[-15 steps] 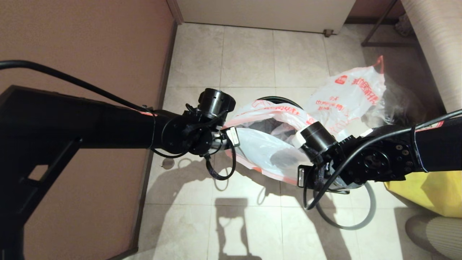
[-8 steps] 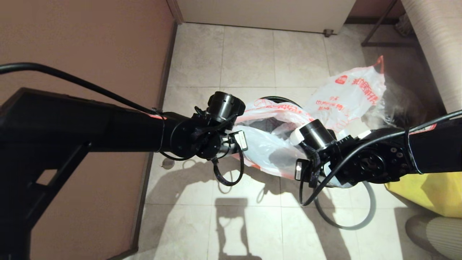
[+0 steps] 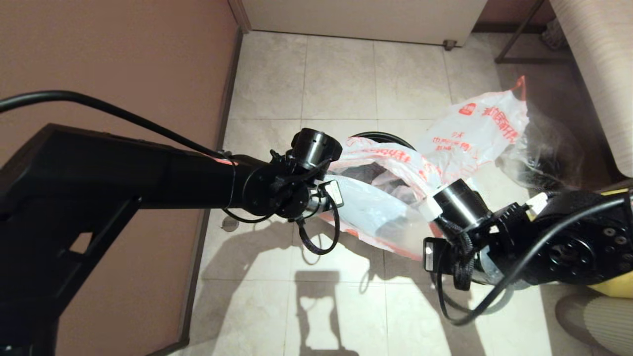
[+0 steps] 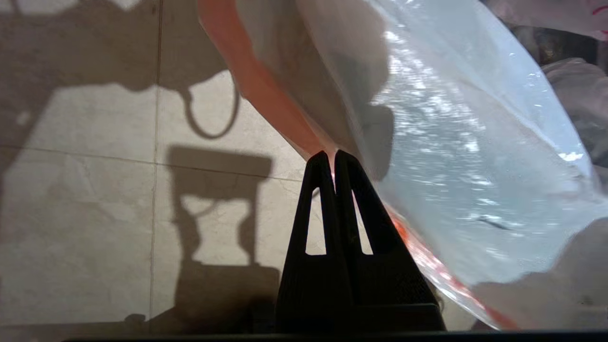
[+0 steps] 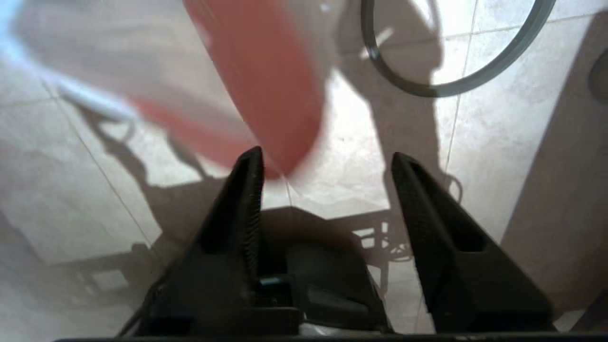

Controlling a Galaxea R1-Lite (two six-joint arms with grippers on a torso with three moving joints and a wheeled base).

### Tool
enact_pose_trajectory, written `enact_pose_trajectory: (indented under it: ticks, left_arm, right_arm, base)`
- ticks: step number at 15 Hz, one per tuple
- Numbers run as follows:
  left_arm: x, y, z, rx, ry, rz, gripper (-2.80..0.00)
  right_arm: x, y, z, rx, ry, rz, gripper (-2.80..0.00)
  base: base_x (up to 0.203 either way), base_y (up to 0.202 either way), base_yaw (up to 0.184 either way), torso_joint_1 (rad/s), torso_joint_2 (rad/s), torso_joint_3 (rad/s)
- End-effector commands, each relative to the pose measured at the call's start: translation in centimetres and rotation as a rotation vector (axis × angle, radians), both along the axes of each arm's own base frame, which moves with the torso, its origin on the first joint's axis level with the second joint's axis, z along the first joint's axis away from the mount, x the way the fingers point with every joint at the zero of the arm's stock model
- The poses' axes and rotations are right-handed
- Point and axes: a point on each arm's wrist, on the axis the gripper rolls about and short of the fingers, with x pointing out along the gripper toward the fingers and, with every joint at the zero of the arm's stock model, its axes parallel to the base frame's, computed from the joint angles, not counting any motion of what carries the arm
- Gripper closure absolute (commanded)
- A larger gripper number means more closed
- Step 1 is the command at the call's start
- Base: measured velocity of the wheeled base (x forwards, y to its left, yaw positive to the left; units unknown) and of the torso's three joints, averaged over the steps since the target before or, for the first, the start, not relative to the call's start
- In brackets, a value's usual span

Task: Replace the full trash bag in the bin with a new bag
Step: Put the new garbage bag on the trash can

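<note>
The new bag (image 3: 376, 212), white see-through plastic with red edges, is draped over the black bin (image 3: 383, 137), whose dark inside shows through the bag's mouth. My left gripper (image 4: 331, 154) is shut on the red edge of the new bag (image 4: 451, 142) on the bin's left side. My right gripper (image 5: 327, 159) is open near the bag's near-right side, above the floor. The bag's red handle (image 5: 266, 95) hangs loose just past one fingertip, not held. The full trash bag (image 3: 477, 128), lumpy with red print, lies on the floor behind and to the right of the bin.
A grey ring (image 5: 456, 85) lies on the tiled floor beyond my right gripper. A clear bag with dark contents (image 3: 544, 153) sits right of the full bag. A yellow bag (image 3: 615, 289) is at the right edge. A brown wall (image 3: 123, 59) runs along the left.
My right gripper has opened and let go of the new bag, and its arm has drawn back to the right and nearer. My left arm has shifted slightly right with the bag's edge.
</note>
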Motion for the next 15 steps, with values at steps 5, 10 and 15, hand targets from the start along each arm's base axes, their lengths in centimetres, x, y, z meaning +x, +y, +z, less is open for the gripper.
enact_pose_trajectory:
  ticks: [5, 10, 15]
  left_arm:
    - [0.3, -0.3, -0.3, -0.009, 0.009, 0.013, 0.0]
    - [0.7, -0.7, 0.1, -0.122, 0.008, 0.087, -2.8]
    - [1.5, -1.6, -0.8, -0.141, 0.024, 0.096, -2.8]
  right_arm:
    - [-2.3, 0.9, 0.4, 0.022, -0.013, 0.076, 0.0]
    - [-2.1, 0.4, 0.3, 0.024, -0.016, 0.054, 0.0]
    - [-1.6, 0.3, 0.4, 0.034, -0.027, 0.042, 0.0]
  base:
    - [0.0, 0.0, 0.0, 0.0, 0.0, 0.0]
    - [0.0, 0.0, 0.0, 0.0, 0.0, 0.0]
    - [0.0, 0.0, 0.0, 0.0, 0.0, 0.0]
